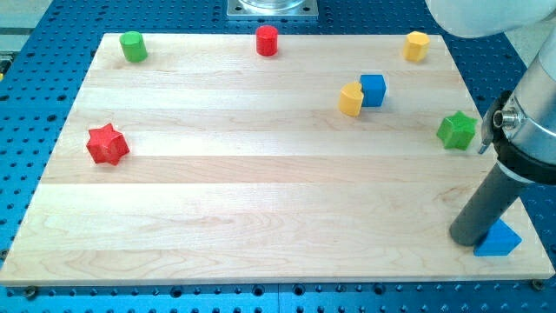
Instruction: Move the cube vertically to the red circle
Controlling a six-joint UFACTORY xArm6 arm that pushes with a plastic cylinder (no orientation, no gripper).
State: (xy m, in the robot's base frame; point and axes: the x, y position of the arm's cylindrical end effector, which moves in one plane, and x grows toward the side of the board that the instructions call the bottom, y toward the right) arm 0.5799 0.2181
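**Listener:** What is sitting on the board [261, 200] right now?

**Describer:** You are looking at a pale wooden board lying on a blue perforated table [52, 113]. The blue cube [373, 89], the block your task concerns, is resting in the upper right part of the board, well in from the right edge. A yellow block [351, 100] with a rounded, notched outline is touching its lower left side.

**Listener:** Which way is the cube pointing?

**Describer:** It is sitting nearly square to the board's edges, turned only slightly. Being a cube, it is showing no long axis to speak of.

**Listener:** And the red circle?

**Describer:** The red cylinder [267, 40] is standing at the top edge, near its middle, to the upper left of the cube and well apart from it.

**Listener:** Where is your arm?

**Describer:** Your arm is carrying no claw, only a dark rod. Its tip [464, 238] is resting near the bottom right corner, just beside a blue triangular block [499, 239]; whether they are touching I cannot tell. It is far from the cube.

**Listener:** Anything else?

**Describer:** A green cylinder [133, 46] is sitting by the top left corner, a yellow hexagonal block [417, 45] by the top right corner, a red star [108, 144] near the left edge, and a green star [457, 130] near the right edge.
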